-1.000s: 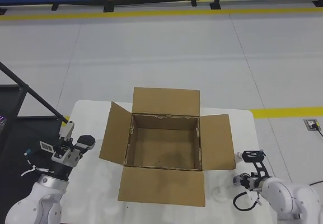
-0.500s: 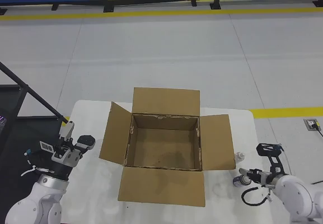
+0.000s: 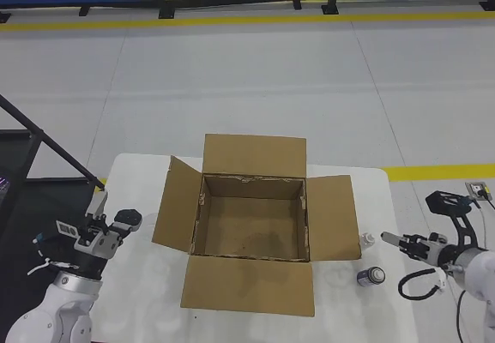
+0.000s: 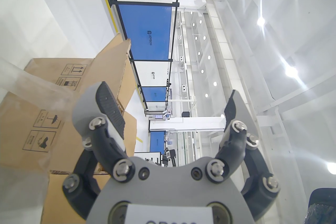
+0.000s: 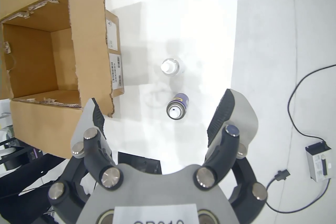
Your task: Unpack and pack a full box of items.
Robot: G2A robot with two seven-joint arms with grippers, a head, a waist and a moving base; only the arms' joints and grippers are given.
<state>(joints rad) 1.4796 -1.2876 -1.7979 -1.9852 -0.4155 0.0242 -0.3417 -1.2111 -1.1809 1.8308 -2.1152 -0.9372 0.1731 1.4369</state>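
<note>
Top view: box (image 3: 254,155) on the bench (image 3: 363,184) looks empty with its flaps out, while a can (image 3: 370,276) and a white-capped bottle (image 3: 367,240) sit just beside its right flap. Left pincer (image 4: 168,89) by the box and right pincer (image 5: 161,98) near the can are both spread and empty. Unpack looks done, repack not yet started.

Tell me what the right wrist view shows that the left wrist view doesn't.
Right wrist view: the white table, a white-capped bottle and a spray can on it, and the inside of the cardboard box. Left wrist view: the box's printed outer wall, clear plastic film, blue panels and ceiling lights. Both: the box's open flaps and the open right hand or left hand.
</note>
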